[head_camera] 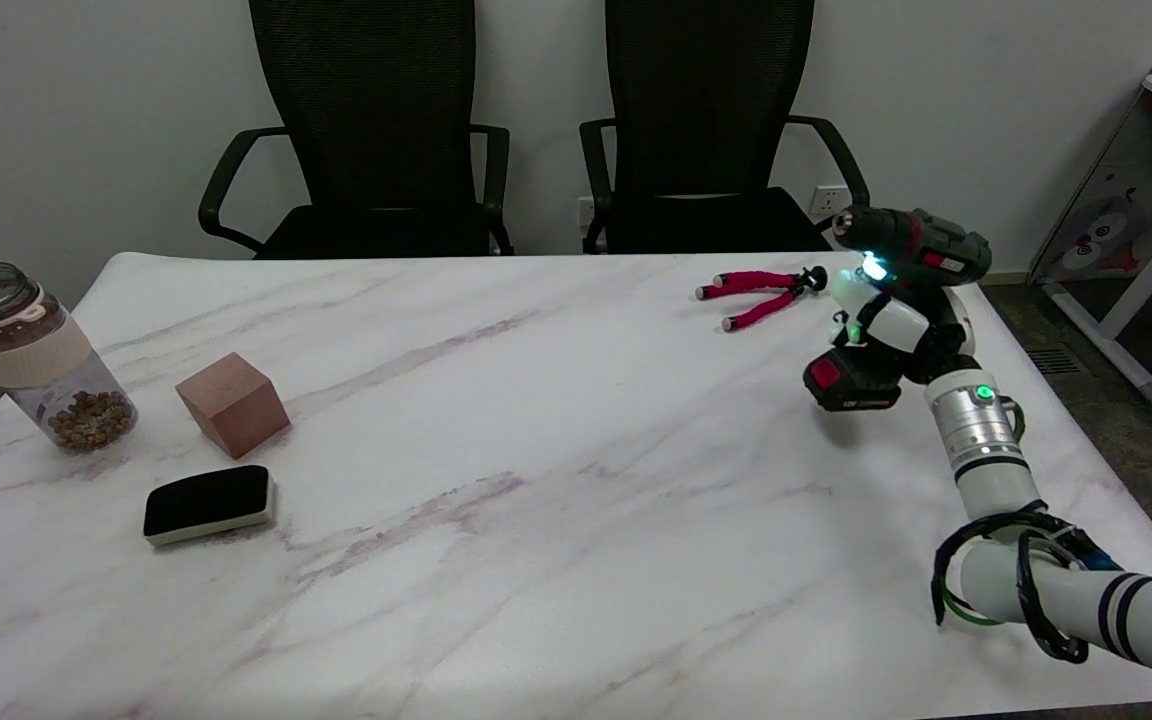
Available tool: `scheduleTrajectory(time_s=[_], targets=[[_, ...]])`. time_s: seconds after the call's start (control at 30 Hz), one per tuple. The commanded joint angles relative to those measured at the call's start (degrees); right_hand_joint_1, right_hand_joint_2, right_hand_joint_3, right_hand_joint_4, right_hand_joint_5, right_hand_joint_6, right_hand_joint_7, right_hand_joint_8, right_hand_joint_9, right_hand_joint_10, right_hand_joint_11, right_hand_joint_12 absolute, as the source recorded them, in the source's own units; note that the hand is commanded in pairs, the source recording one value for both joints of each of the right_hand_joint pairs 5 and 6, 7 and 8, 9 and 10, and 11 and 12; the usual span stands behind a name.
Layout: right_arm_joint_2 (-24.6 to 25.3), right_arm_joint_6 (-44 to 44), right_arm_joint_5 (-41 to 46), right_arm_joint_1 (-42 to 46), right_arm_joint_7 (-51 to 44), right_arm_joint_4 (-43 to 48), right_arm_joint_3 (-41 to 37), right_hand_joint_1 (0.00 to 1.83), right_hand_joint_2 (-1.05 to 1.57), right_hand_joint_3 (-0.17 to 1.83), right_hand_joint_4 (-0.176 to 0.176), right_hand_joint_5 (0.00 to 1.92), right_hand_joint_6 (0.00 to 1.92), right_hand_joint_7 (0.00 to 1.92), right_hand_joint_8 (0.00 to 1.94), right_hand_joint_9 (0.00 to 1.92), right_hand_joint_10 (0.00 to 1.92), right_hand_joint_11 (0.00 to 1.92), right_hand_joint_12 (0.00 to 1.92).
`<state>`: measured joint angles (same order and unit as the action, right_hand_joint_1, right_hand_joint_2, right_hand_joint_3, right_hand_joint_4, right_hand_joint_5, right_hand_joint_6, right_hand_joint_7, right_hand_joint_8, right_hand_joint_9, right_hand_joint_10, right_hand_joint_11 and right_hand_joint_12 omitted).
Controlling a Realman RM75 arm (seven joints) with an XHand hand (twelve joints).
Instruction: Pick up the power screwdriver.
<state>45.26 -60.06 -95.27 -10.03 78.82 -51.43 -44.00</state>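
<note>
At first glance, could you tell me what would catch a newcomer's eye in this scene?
The dark green power screwdriver with its work light glowing, gripped by the right hand at the table's far right. Just left of it lies a pink flexible tripod; a wooden cube sits at the left.

- Jar [31, 358] at the table's [576, 560] left edge; block [233, 404] to its right; eraser [207, 503] in front of the block.
- Mini tripod [758, 295] far right, just left of the power screwdriver [896, 300], with two chairs [376, 130] behind the table.
</note>
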Motion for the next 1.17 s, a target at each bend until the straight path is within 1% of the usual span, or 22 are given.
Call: scheduleTrajectory(time_s=[0.03, 0.23, 0.43, 0.57, 0.93, 1.17], targets=[[-0.3, -0.1, -0.4, -6.6, -7.3, -9.1, 0.1, 0.98, 1.17, 0.82, 0.176, 1.92, 1.92, 1.92, 1.92, 1.92, 1.92, 1.92, 1.92], [-0.5, 2.9, -2.5, -9.5, -10.0, -12.8, 0.2, 0.98, 1.20, 0.85, 0.176, 1.92, 1.92, 1.92, 1.92, 1.92, 1.92, 1.92, 1.92], [-0.4, 6.0, -4.9, -12.2, -10.3, -13.8, 0.6, 0.97, 1.22, 0.86, 0.176, 1.92, 1.92, 1.92, 1.92, 1.92, 1.92, 1.92, 1.92], [-0.4, 7.3, -4.9, -13.2, -11.3, -14.7, 0.8, 0.97, 1.22, 0.86, 0.176, 1.92, 1.92, 1.92, 1.92, 1.92, 1.92, 1.92, 1.92], [0.0, 10.4, -4.2, -15.3, -17.7, -20.2, 2.1, 0.97, 1.22, 0.86, 0.176, 1.92, 1.92, 1.92, 1.92, 1.92, 1.92, 1.92, 1.92], [1.6, 13.1, -2.2, -17.4, -21.9, -21.3, 2.3, 0.97, 1.21, 0.87, 0.176, 1.92, 1.92, 1.92, 1.92, 1.92, 1.92, 1.92, 1.92]])
